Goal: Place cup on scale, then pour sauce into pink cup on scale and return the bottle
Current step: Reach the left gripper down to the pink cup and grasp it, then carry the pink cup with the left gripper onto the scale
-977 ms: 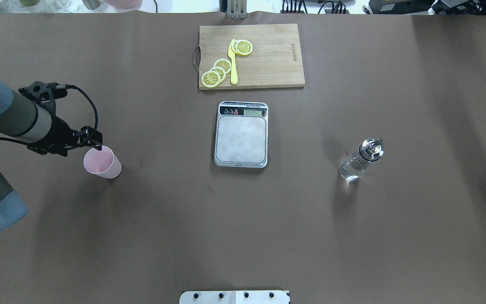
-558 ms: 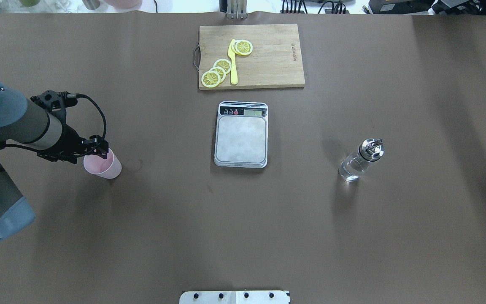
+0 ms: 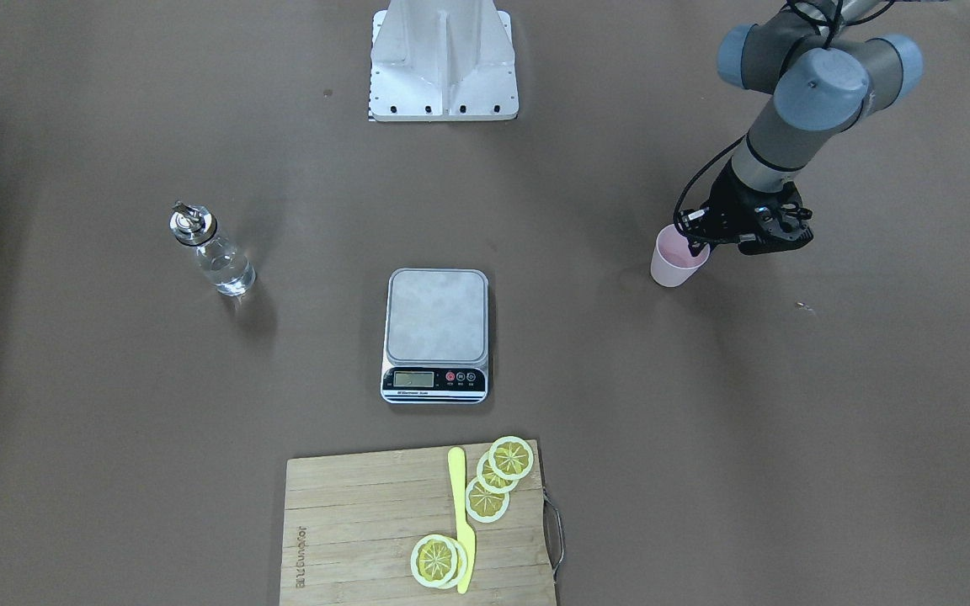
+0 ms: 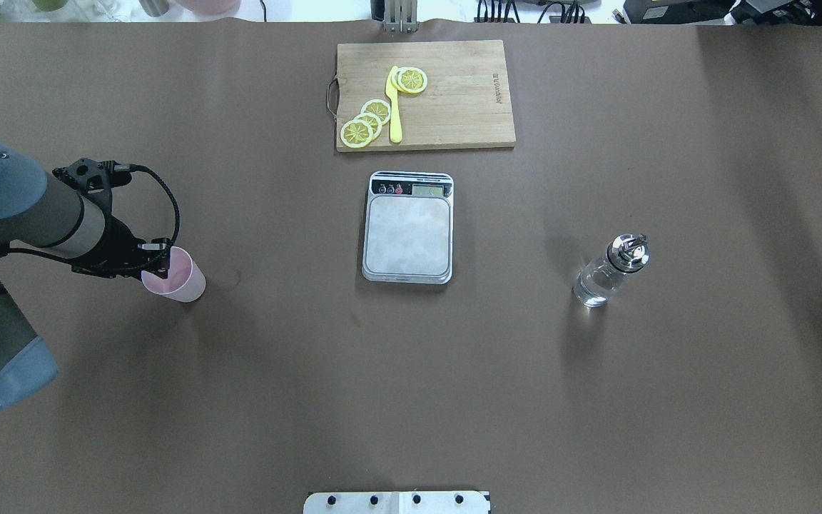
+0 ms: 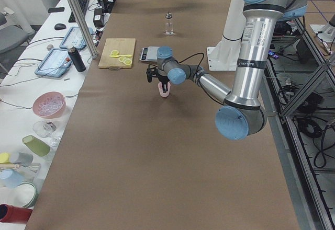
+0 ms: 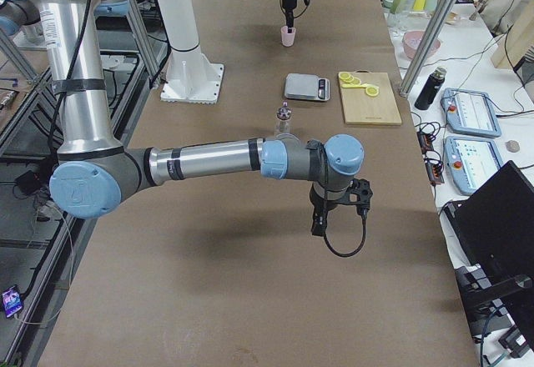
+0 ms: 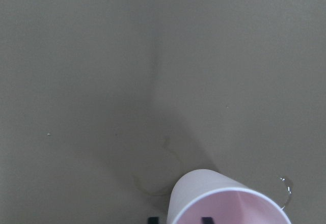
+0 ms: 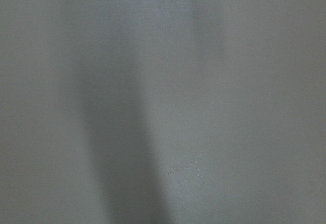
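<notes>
In the front-facing view the cup (image 3: 672, 263) stands upright on the brown table (image 3: 788, 463) at the upper right, well apart from the scale (image 3: 437, 324) at the centre. The left gripper (image 3: 698, 242) hangs over the cup's right rim. The bottle (image 3: 214, 252), with clear sauce (image 3: 231, 274) inside, stands at the left, its silver cap on. A cutting board (image 3: 350, 522) with lemon slices (image 3: 498, 475) and a yellow knife (image 3: 460, 513) lies at the bottom.

From overhead, the cup (image 4: 181, 280) is at centre left and the left gripper (image 4: 160, 258) reaches onto its left rim. The scale's (image 4: 408, 232) platform is bare, and the bottle (image 4: 607, 275) stands at centre right.

In the left side view the left gripper (image 5: 165, 86) points straight down into the cup (image 5: 164, 90).

In the right side view the right gripper (image 6: 318, 225) hangs over bare table at lower centre, well apart from the bottle (image 6: 284, 121). I cannot tell whether its fingers are spread or closed.

The left wrist view shows the cup (image 7: 204, 193) at the bottom edge. One finger (image 7: 206, 220) is inside the cup and the other is outside its wall. They are spread and not clamped.

The right wrist view shows only table.
</notes>
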Motion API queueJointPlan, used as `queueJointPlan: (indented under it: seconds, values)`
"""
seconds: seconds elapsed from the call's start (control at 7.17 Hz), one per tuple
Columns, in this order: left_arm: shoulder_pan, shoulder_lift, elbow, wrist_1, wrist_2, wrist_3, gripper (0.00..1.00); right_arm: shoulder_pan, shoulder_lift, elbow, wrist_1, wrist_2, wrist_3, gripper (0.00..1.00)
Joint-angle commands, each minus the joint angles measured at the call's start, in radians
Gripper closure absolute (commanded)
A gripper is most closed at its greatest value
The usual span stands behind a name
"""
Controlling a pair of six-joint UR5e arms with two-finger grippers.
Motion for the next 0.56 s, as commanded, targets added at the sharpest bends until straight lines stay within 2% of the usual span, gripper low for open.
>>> queueJointPlan:
  seconds: [0.0,0.14,0.42]
  values:
    - [-0.071,-0.018,-0.016,0.008,-0.117,-0.004,1.0,0.0,0.0,-0.006,0.001,0.009,0.0,0.0]
    - [-0.105,-0.067,-0.016,0.033,-0.16,-0.008,1.0,0.0,0.015,0.01,0.001,0.012,0.0,0.0]
    - [-0.096,-0.307,0.004,0.256,-0.148,-0.12,1.0,0.005,0.038,0.01,0.001,0.044,0.003,0.0]
